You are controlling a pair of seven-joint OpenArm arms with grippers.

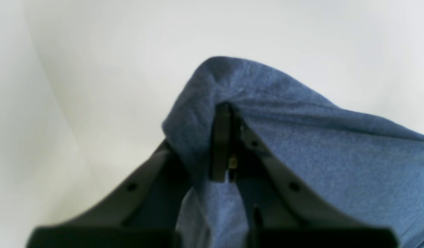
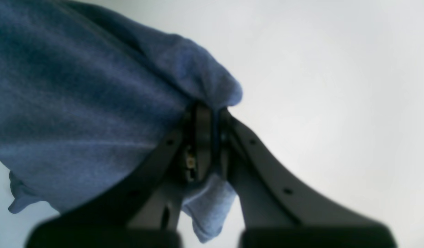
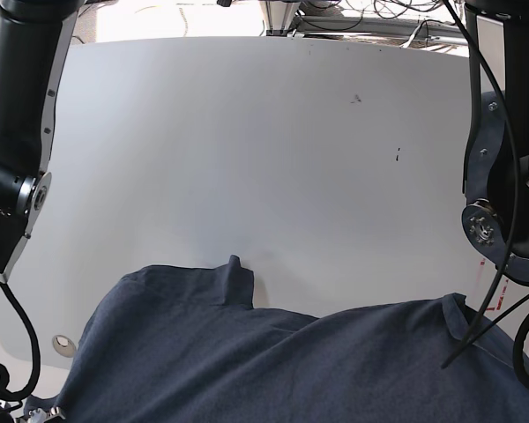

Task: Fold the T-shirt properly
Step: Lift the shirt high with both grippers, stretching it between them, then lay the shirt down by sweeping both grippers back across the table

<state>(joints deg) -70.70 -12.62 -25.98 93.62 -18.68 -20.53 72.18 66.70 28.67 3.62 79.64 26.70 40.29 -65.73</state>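
From my station, the base view's right edge showed the right arm's dark upper link rising beside the white table [image 3: 273, 132], with the wrist dropping out of sight beyond the frame. I checked its wrist camera: the right gripper [image 2: 206, 115] had its jaws pressed together on a bunched fold of the T-shirt [image 2: 81, 103], and a small tail of cloth poked out beneath the pinch, between the finger arms. The fabric fell away to that view's left, with nothing but pale surface behind it.

Moving across, the T-shirt [image 3: 273, 370] filled the bottom of the base view as one broad dark sheet, close to the camera, its upper edge running unevenly with a small raised peak near the middle. I could see no lettering or neck label from any camera, so I could not tell which side faced me or which edge I had hold of.

On the base view's left stood the left arm. Its camera showed the left gripper [image 1: 229, 108] clamped shut on another bunch of the T-shirt [image 1: 318, 155], cloth draping over one finger and running off to that view's right.

I judged the task barely begun: both grips were made and the garment looked lifted or spread between them, but no crease was visible, so every fold remained.
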